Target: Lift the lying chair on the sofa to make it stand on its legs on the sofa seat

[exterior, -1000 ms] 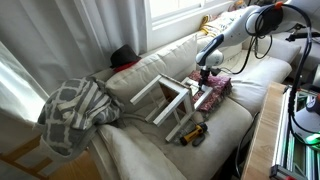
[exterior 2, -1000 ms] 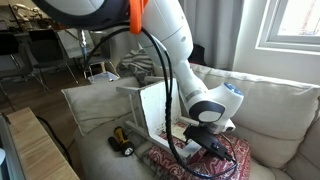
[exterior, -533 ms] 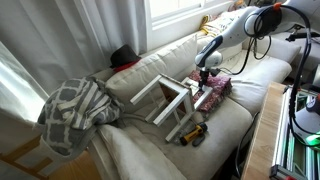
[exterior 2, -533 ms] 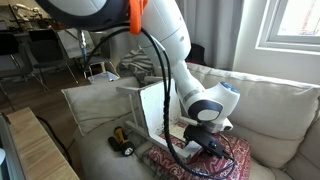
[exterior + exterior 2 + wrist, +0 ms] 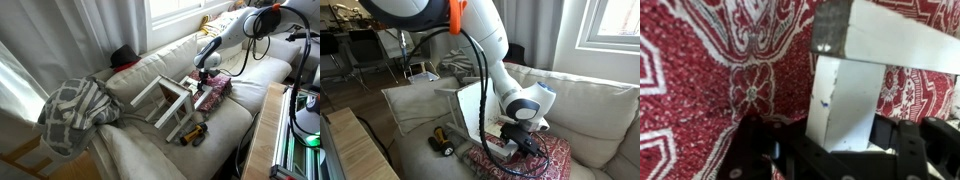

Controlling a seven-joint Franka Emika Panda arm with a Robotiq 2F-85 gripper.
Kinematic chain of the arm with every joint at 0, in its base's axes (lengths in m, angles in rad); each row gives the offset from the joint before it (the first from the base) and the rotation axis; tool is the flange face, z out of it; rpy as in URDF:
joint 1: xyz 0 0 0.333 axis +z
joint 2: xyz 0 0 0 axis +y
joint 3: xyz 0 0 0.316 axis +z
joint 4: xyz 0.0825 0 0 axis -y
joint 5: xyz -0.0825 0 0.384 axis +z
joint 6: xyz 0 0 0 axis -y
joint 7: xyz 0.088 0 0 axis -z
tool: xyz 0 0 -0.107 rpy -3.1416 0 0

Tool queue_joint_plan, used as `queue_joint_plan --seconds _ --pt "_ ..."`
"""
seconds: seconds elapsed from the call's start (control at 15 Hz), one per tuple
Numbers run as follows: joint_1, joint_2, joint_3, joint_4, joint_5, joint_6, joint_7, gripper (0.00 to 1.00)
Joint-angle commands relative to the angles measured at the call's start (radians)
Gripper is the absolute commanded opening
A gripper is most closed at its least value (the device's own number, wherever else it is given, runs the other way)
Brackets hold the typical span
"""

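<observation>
Left of the chair (image 5: 168,100), we saw a checked blanket (image 5: 72,112) heaped on the sofa (image 5: 130,150) arm. The chair lay tipped over on the seat cushions, and a yellow-and-black tool (image 5: 192,133) sat just in front of it near the seat's front edge. At the chair's right end stood the gripper (image 5: 203,76), over a red pillow (image 5: 216,88). Right of that was bare cushion. The wrist view showed the jaws: the dark fingers (image 5: 760,152) sat tight on either side of a white chair leg, with no gap visible. In an exterior view the arm's own bulk hid that grip (image 5: 523,142).
</observation>
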Motion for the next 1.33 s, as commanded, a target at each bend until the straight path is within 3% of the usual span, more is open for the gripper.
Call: queue_joint_plan --seconds 0.0,0.6,0.93,1.27 --pt "0.011 -0.074 -0.040 -0.055 -0.013 0.005 0.032 0.01" --pt "0.066 -0.379 -0.093 -0.340 -0.012 0.073 0.192 0.00" --pt "0.107 -0.530 -0.092 -0.536 -0.061 0.210 0.269 0.00" --pt "0.125 -0.701 -0.071 -0.721 -0.044 0.240 0.320 0.00"
